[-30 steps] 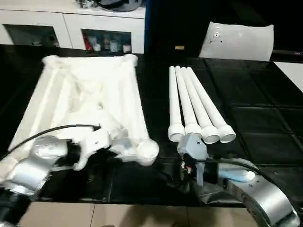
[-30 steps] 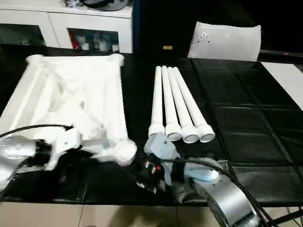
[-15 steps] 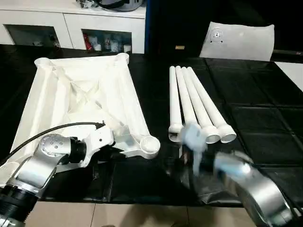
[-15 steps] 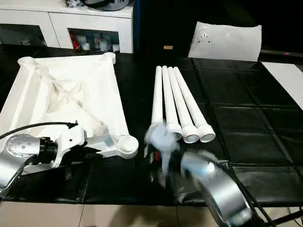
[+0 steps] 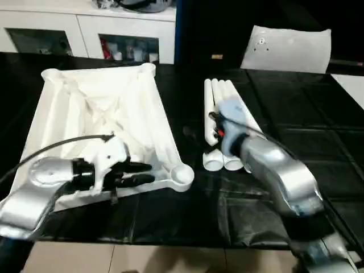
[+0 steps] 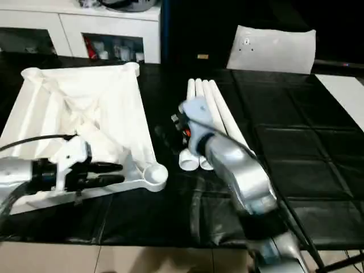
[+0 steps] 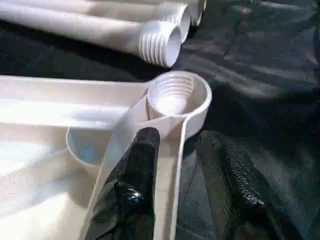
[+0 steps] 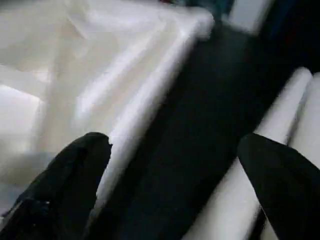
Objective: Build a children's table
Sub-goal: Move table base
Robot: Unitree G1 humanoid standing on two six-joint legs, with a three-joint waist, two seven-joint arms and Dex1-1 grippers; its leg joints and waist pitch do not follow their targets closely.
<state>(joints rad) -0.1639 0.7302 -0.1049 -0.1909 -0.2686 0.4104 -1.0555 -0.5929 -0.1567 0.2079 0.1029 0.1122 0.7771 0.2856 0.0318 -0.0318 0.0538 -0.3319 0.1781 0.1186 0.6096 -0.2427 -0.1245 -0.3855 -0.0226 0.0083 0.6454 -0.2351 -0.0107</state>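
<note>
The white tabletop [image 5: 96,114] lies upside down on the left, ribbed underside up, with round sockets at its corners. My left gripper [image 5: 149,172] stands open astride the near rim, just short of the near right corner socket [image 7: 175,95]. One finger [image 7: 140,160] is inside the rim and the other outside. Four white tapered legs [image 5: 213,96] lie side by side right of the tabletop, threaded ends [image 7: 160,42] toward me. My right gripper [image 8: 175,145] hangs open over the dark gap between tabletop and legs. Its forearm [image 5: 267,165] covers part of the legs.
A white cabinet [image 5: 85,25] runs along the back left. A white flat bag [image 5: 290,48] leans at the back right. The black table surface [image 5: 318,136] extends right of the legs. The table's front edge [image 5: 170,242] meets a tiled floor below.
My right arm has swung up from the front edge to above the legs' near ends. The tabletop has settled flat, and my left gripper has turned to point along its near rim.
</note>
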